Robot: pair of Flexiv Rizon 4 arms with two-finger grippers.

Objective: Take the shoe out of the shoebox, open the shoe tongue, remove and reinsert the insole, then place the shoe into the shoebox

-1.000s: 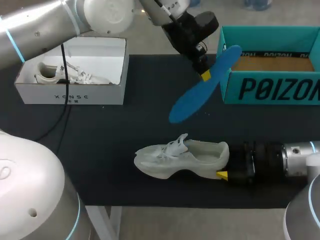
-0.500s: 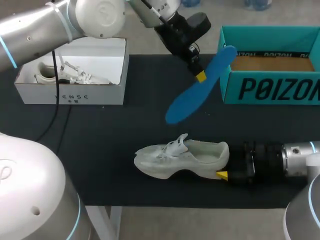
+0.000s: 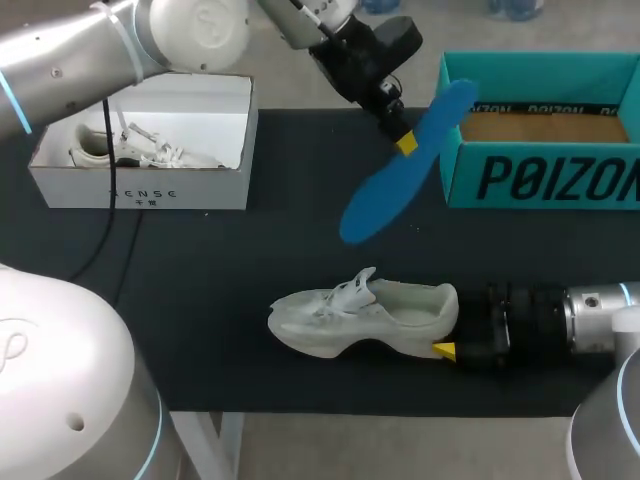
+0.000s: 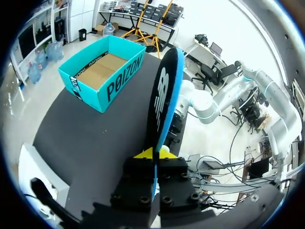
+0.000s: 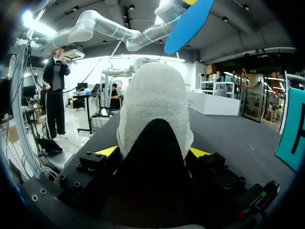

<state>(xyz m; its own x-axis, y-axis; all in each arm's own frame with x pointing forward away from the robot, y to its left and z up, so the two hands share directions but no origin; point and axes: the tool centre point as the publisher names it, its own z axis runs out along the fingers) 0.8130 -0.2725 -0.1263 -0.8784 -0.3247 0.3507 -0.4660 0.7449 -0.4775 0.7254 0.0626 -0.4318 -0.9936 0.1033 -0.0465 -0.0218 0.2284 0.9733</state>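
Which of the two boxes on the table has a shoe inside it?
The white box: a white shoe lies in it. The teal box shows only its bare brown bottom.

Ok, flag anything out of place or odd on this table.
The blue foam insole is out of the white knit sneaker: the left gripper holds it tilted in the air near the teal cardboard shoebox. The right gripper clamps the sneaker's heel. Nothing looks spilled or damaged.
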